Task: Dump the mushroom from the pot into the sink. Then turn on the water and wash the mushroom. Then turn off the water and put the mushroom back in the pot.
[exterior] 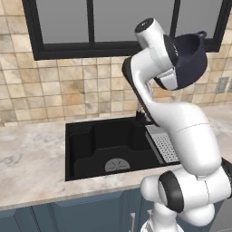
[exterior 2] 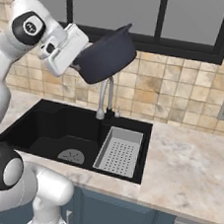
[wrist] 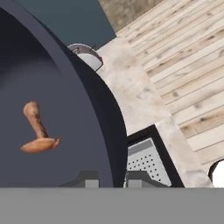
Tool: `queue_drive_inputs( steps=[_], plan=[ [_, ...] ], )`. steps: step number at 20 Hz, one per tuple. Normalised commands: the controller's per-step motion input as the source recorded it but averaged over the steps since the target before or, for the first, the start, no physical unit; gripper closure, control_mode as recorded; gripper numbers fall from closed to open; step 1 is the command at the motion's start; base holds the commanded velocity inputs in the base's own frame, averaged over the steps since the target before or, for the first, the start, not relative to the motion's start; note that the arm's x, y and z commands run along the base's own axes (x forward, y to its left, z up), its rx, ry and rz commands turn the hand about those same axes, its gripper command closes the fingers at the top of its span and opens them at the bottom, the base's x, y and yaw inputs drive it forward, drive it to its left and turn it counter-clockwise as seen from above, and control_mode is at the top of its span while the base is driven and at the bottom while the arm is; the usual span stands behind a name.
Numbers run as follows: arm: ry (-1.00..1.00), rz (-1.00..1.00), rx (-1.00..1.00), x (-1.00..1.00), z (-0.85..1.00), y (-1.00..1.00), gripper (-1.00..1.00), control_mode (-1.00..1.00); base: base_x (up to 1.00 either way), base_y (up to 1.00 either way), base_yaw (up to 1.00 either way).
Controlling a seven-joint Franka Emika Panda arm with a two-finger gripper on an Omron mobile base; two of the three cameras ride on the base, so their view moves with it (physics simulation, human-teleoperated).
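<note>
The pot [exterior 2: 107, 55] hangs high in the upper middle of the right base view, tipped steeply on its side in front of the dark window frame [exterior 2: 191, 48], its rim clamped by the gripper [wrist: 111, 180]. In the hand view the two fingertips sit at the bottom centre, closed on the pot's wall, one on each side of it. The mushroom [wrist: 38, 130] lies inside the pot at the left of that view, its cap low and its stem pointing up. In the left base view the pot [exterior: 188, 59] is at the upper right, partly behind the arm. The sink [exterior 2: 42, 128] lies in the lower left of the right base view, with the strainer tray [exterior 2: 118, 152] at its right end and the faucet [exterior 2: 105, 98] behind it
</note>
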Motion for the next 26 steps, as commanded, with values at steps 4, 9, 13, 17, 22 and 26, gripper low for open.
queue_drive_inputs(
  steps=[4, 9, 13, 17, 22, 26],
  plan=[
    [0.0, 0.0, -0.21, 0.0, 0.0, 0.4, 1.0, -1.0, 0.0, 0.0, 0.0],
    [0.0, 0.0, -0.24, 0.05, 0.0, 0.41, 1.0, -1.0, 0.0, 0.0, 0.0],
    [0.02, 0.0, -0.22, 0.18, 0.0, 0.2, 1.0, -1.0, 0.0, 0.0, 0.0],
    [0.0, 0.0, -0.19, 0.24, 0.0, 0.11, 1.0, -1.0, 0.0, 0.0, 0.0],
    [0.0, 0.0, -0.1, 0.18, 0.0, 0.02, 1.0, -1.0, 0.0, 0.0, 0.0],
    [0.0, 0.0, -0.07, 0.06, 0.0, 0.0, 1.0, -1.0, 0.0, 0.0, 0.0]
  ],
)
